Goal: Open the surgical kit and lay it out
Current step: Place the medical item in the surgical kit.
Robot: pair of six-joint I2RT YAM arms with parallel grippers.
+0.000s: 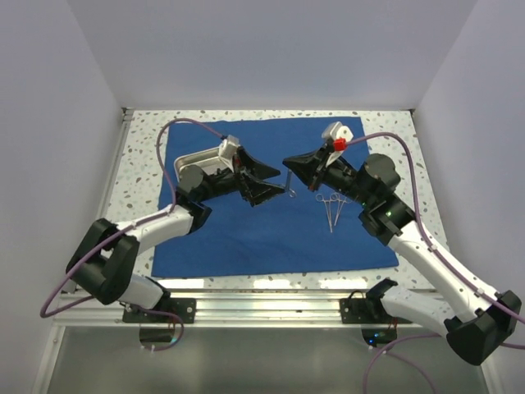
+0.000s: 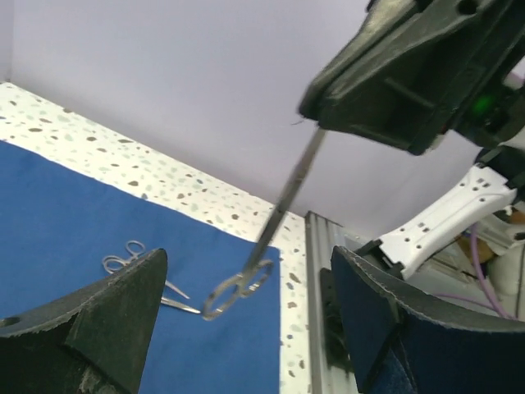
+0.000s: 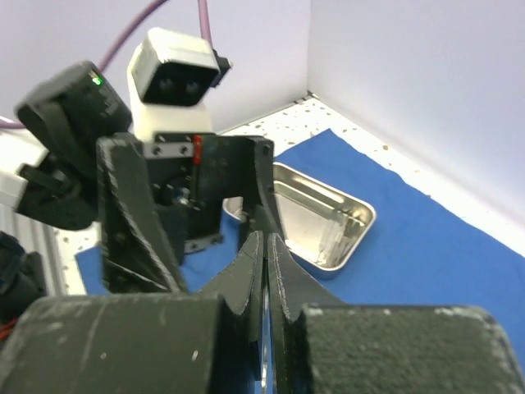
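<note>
Pinching a slim ring-handled instrument (image 2: 275, 217) by its tip end, the right arm's fingers (image 3: 250, 271) are pressed fully together, and its rings dangle well above the blue cloth (image 1: 271, 238). The left arm's fingers (image 2: 107, 320) stand wide apart and hold nothing, flanking the hanging instrument in the left wrist view. The cloth lies spread flat on the speckled worktop (image 1: 394, 131), with the steel tray (image 1: 187, 158) at its far left and two more instruments (image 1: 330, 207) laid out to the right. The laying-out step appears to be under way. Next is probably a handover, which calls for the left fingers to close squarely on the shank.
</note>
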